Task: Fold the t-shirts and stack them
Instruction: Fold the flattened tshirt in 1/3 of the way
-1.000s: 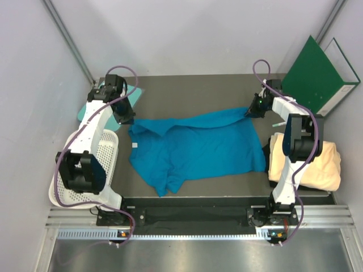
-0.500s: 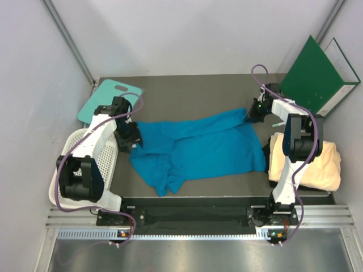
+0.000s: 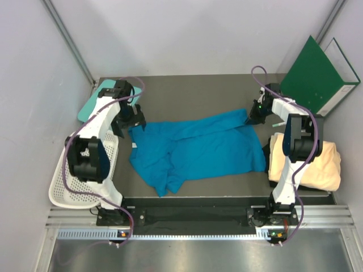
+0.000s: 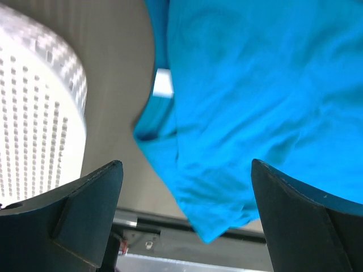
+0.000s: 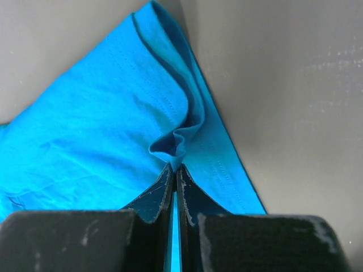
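Grey walls close the cell, and the dark table [image 3: 193,90] lies between them. Nearest to the arm bases, at the lower left of the top view, sits the white mesh basket [image 3: 71,184]. At the lower right the cream t-shirt [image 3: 320,164] lies as a folded bundle, partly under the right arm.

Above these, in the middle of the frame, the blue t-shirt [image 3: 198,150] is spread out but wrinkled, with a fold across its upper part. The left gripper [image 4: 186,164] hangs over the shirt's left edge, its jaws wide apart with nothing between them. The right gripper [image 5: 176,170] is clenched on a small ridge of blue cloth at the shirt's upper right corner.

Farthest are the teal board [image 3: 91,105] at the upper left and the green folder [image 3: 315,73] at the upper right.

I judge that the step in hand is flattening the blue shirt before folding. Next I would lower the left jaws onto the left edge, take hold, and pull gently against the right grip.
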`<act>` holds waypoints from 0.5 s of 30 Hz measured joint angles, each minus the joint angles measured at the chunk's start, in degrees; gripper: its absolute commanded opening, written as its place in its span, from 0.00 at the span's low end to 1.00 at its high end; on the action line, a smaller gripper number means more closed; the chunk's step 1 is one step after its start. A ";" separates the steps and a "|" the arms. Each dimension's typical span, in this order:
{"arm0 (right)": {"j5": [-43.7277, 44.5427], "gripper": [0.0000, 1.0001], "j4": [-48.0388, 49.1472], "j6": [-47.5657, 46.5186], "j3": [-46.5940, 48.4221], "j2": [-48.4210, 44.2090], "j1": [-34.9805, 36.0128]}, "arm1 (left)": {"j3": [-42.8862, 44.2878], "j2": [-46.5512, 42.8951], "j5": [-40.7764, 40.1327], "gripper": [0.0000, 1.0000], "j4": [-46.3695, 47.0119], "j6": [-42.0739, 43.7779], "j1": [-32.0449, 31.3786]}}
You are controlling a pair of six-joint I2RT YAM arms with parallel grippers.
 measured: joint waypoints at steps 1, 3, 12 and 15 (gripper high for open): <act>0.13 0.00 -0.37 -0.11 0.02 0.00 0.00 | 1.38 1.73 -0.13 0.99 0.11 0.09 0.00; 0.39 0.00 -1.16 -0.37 0.02 0.00 0.00 | 4.48 6.12 -0.48 0.99 0.81 0.35 0.00; 3.28 0.56 -5.11 -0.96 0.02 0.87 0.00 | 13.20 17.49 -2.45 0.99 1.81 2.03 0.00; 3.26 0.75 -5.92 -0.59 0.92 0.92 0.09 | 15.34 19.54 -2.51 0.99 2.34 2.86 0.00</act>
